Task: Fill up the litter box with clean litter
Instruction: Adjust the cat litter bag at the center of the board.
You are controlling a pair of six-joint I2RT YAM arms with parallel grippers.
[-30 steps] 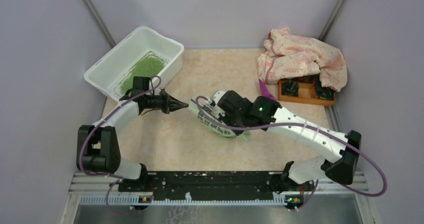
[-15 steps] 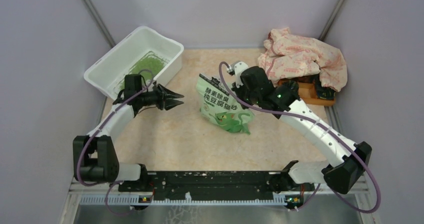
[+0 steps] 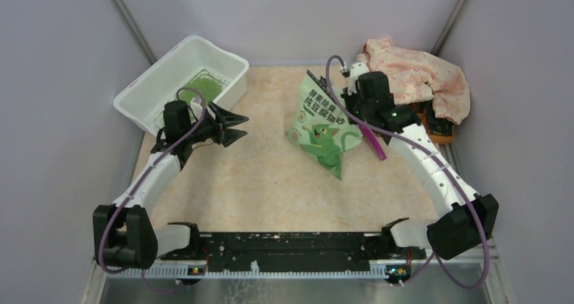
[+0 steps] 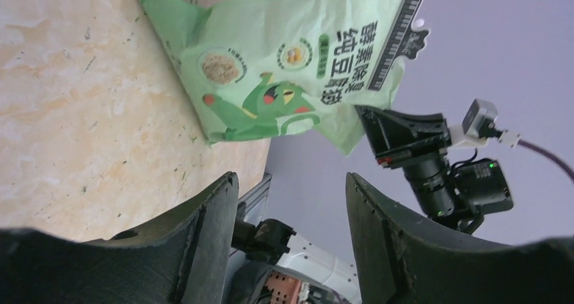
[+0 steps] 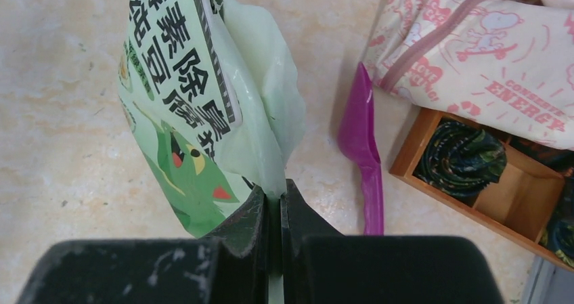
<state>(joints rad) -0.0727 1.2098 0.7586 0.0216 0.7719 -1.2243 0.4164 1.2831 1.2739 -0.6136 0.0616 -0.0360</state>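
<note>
The white litter box (image 3: 166, 77) stands at the back left, with a patch of green clean litter (image 3: 203, 86) on its floor. My left gripper (image 3: 238, 128) hangs open and empty just in front of the box's near corner, pointing right toward the bag (image 4: 284, 67); its jaws (image 4: 291, 179) are wide apart. My right gripper (image 5: 274, 192) is shut on the edge of the light green printed litter bag (image 5: 183, 101). The bag (image 3: 321, 124) hangs from that grip right of centre, its lower corner down near the table.
A purple scoop (image 3: 374, 141) lies on the table right of the bag, also seen in the right wrist view (image 5: 359, 135). An orange wooden tray (image 5: 474, 182) holding dark rolls sits at the back right, partly under a pink printed cloth (image 3: 413, 74).
My right arm has raised the bag off the table and carried it toward the back right. My left gripper has opened and drawn back toward the litter box.
</note>
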